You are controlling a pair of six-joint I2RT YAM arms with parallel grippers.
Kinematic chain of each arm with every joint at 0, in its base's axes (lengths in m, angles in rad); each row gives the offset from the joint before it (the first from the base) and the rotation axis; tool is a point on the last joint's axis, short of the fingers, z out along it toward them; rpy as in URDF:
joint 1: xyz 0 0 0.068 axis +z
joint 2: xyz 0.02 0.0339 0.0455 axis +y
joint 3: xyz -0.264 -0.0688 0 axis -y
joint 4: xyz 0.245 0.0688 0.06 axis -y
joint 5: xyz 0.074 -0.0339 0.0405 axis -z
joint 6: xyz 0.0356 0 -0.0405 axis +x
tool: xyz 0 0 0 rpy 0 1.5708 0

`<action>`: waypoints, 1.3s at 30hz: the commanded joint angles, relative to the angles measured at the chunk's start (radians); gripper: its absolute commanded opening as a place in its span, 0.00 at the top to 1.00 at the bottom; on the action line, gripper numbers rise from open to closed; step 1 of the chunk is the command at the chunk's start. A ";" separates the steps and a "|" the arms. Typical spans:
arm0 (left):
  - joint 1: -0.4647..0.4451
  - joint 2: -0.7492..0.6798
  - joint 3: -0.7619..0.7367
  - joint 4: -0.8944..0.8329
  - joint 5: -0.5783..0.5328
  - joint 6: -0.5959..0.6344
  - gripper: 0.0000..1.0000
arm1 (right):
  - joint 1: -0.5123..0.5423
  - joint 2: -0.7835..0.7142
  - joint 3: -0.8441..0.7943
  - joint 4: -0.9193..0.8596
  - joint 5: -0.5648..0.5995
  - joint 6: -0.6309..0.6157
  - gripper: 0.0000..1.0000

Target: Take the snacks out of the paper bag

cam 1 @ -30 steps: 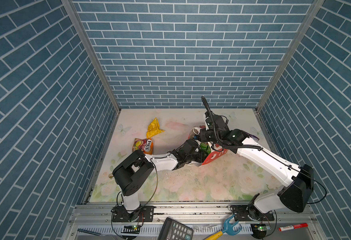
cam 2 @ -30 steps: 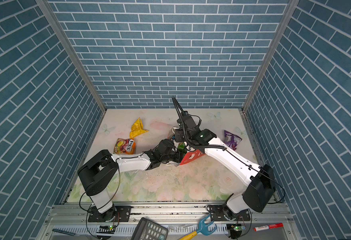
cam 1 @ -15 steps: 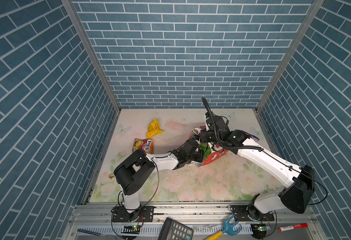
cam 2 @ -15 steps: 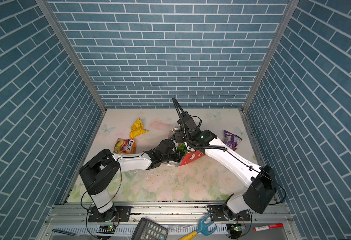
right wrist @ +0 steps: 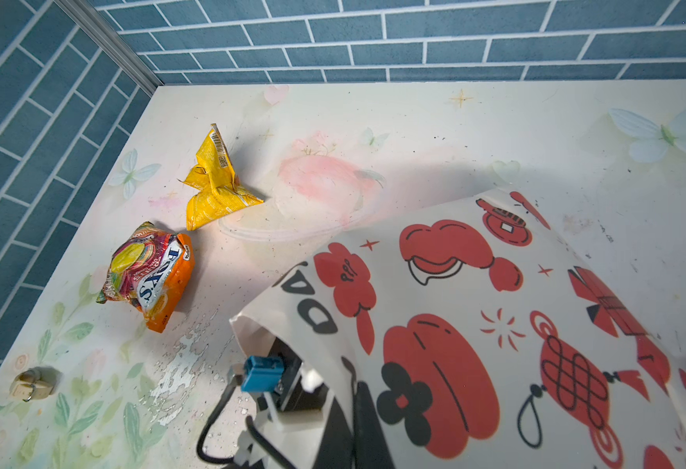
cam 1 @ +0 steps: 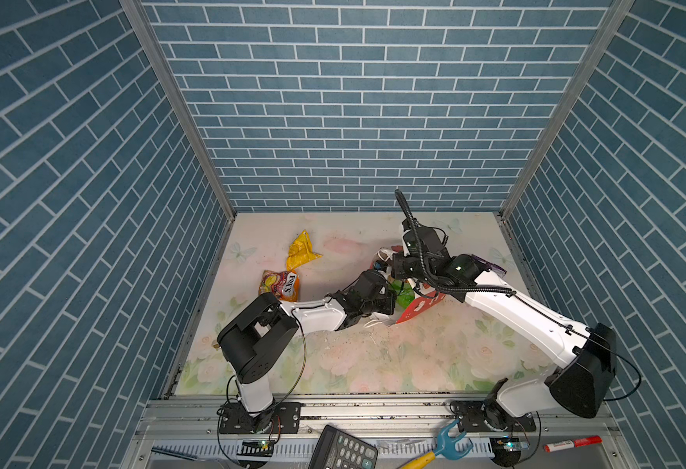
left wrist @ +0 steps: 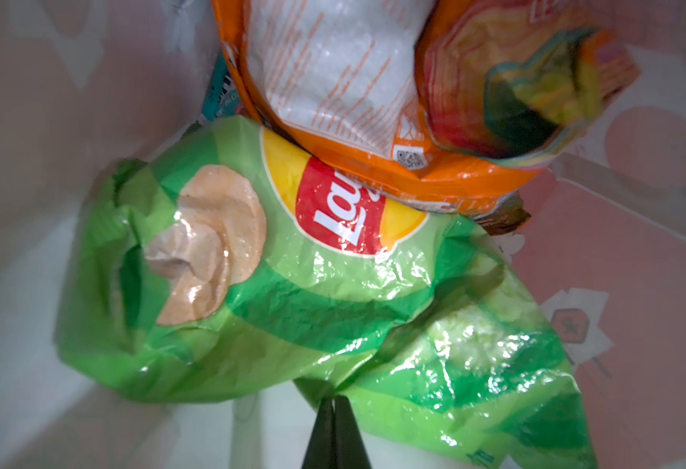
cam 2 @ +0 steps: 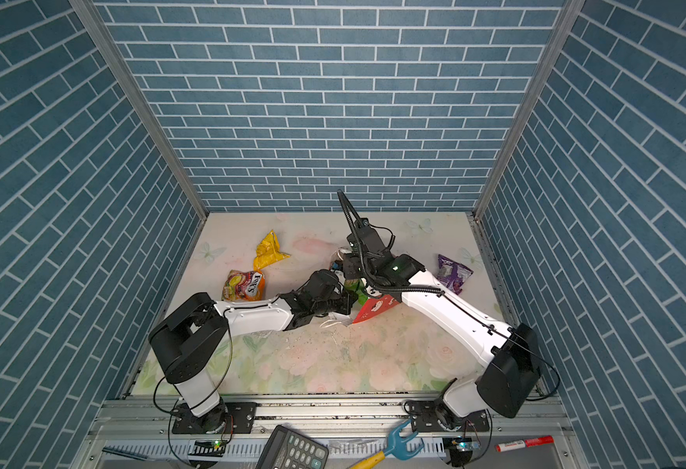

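Observation:
The paper bag lies on its side mid-table, its red side panel showing in both top views. My right gripper is shut on the bag's rim. My left gripper reaches inside the bag and is shut on a fold of the green Lay's packet. An orange packet lies over the green one, and a teal sliver shows behind it. Outside the bag lie a yellow packet, an orange Fox's packet and a purple packet.
A small beige clip lies near the table's left edge. On the front rail are a calculator, a blue-and-yellow tool and a red marker. Blue brick walls close in three sides.
My left gripper has gone from part open to shut on the green packet inside the bag. Both arms stay almost where they were, and the right grip on the bag is unchanged.

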 commanded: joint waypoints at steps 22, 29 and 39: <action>0.030 0.048 -0.033 0.132 0.053 -0.132 0.11 | -0.003 0.013 -0.003 0.025 -0.007 0.009 1.00; 0.028 0.113 -0.026 0.208 0.053 -0.276 0.09 | -0.002 0.022 -0.003 0.034 -0.014 0.009 1.00; 0.028 0.231 0.010 0.273 0.043 -0.384 0.28 | -0.002 0.045 0.005 0.049 -0.030 0.007 1.00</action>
